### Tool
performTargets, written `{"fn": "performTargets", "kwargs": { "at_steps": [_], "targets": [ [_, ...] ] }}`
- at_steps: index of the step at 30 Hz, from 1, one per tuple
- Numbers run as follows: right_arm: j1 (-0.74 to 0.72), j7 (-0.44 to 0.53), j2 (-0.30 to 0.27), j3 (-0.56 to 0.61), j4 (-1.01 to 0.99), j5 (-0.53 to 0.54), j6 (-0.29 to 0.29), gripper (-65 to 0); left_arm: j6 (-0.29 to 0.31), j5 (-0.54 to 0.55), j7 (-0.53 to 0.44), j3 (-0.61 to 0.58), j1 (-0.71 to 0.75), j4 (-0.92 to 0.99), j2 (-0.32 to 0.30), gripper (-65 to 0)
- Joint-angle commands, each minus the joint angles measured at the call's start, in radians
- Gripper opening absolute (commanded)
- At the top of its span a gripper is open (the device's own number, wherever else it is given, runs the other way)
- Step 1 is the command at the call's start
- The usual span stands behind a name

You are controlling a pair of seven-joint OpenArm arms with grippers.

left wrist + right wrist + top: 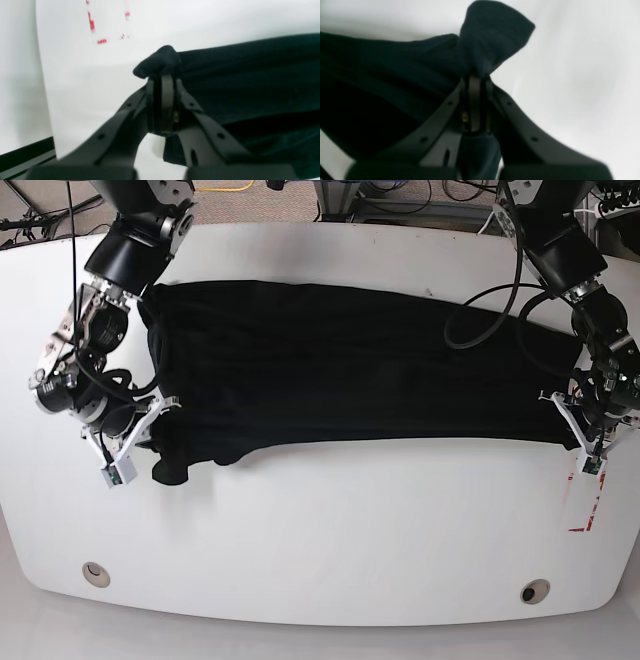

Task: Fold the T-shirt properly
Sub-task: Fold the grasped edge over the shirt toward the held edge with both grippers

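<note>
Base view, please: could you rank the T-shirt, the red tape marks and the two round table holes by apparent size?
1. T-shirt, by far the largest, stretched across the table.
2. Red tape marks, a small corner outline.
3. Left hole and right hole: they look alike, so unranked.

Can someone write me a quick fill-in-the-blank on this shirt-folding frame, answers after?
1. The T-shirt lying across the white table is ____ in colour.
2. The left gripper is ____ on a bunch of the cloth.
3. In the base view, the right gripper sits at the shirt's ____ end.
4. The tape marks near the left gripper are ____.

Answers: black; shut; left; red
</note>
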State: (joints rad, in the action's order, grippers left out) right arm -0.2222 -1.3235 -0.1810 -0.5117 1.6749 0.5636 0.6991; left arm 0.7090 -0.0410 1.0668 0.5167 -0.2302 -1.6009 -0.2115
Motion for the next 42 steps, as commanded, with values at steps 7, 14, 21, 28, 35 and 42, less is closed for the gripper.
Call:
{"fn": "performTargets", "kwargs": {
  "at_steps": [7, 14, 21, 28, 35, 42],
  "targets": [
    [0.022, 0.017, -0.012, -0.006, 0.038, 0.011, -0.001, -65.0, -0.011, -0.033, -0.010, -0.025, -0.076, -0.009, -0.024, -64.6],
    [-0.009, 0.048, -0.013, 0.000, 0.003, 0.008, -0.001, -65.0, -0.011, -0.032, -0.010, -0.082, -0.157, 0.116, -0.021, -64.6],
    [-0.039, 0.098, -0.039, 0.003, -0.103, 0.009, -0.001, -65.0, -0.011, -0.033, -0.084, -0.083, -0.242, 0.313, -0.001, -64.4],
    [-0.050, 0.186, -0.071, 0.086, -0.190, 0.009, -0.001, -65.0, -0.011, -0.033, -0.185, -0.083, -0.260, 0.465, 0.001, -64.4],
    [-0.050, 0.229, -0.093, 0.123, -0.236, 0.009, -0.001, -65.0, -0.011, -0.032, -0.234, -0.079, -0.269, 0.532, -0.001, -55.3],
    [-0.050, 0.232, -0.096, 0.123, -0.241, 0.009, -0.001, -65.0, -0.011, -0.027, -0.316, -0.077, -0.269, 0.551, -0.001, -45.0]
  ]
}}
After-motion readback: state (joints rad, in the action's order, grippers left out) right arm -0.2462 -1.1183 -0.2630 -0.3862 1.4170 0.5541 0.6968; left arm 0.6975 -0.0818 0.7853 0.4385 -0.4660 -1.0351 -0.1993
